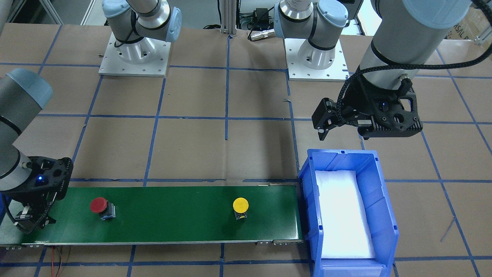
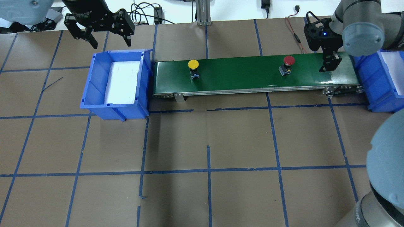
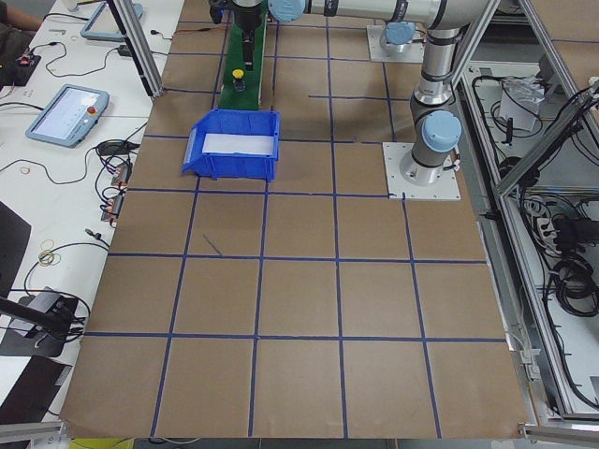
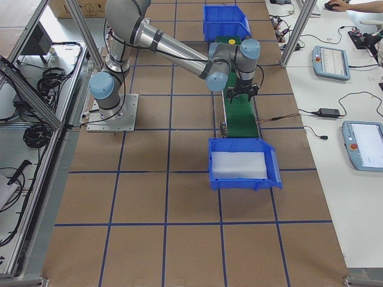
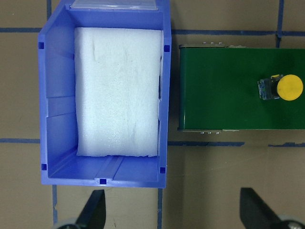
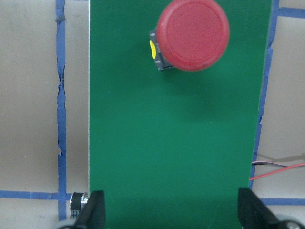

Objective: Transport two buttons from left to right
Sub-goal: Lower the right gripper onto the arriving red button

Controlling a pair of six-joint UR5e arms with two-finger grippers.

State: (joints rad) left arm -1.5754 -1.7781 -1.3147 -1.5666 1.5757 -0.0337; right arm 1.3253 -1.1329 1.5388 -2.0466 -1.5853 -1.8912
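The red button (image 2: 288,61) stands on the green conveyor belt (image 2: 240,75) near its right end. The yellow button (image 2: 193,65) stands near the belt's left end. My right gripper (image 2: 329,64) is open and empty over the belt's right end, just right of the red button (image 6: 193,33). My left gripper (image 2: 109,40) is open and empty, raised behind the left blue bin (image 2: 94,78). The left wrist view shows the yellow button (image 5: 289,88) on the belt to the right of that bin. Both buttons also show in the front view, red (image 1: 98,206) and yellow (image 1: 240,204).
The left blue bin (image 1: 307,181) holds only a white foam pad and stands at the belt's left end. A second blue bin (image 2: 375,85) with white foam stands at the belt's right end. Brown paper with blue tape lines covers the table (image 2: 208,142).
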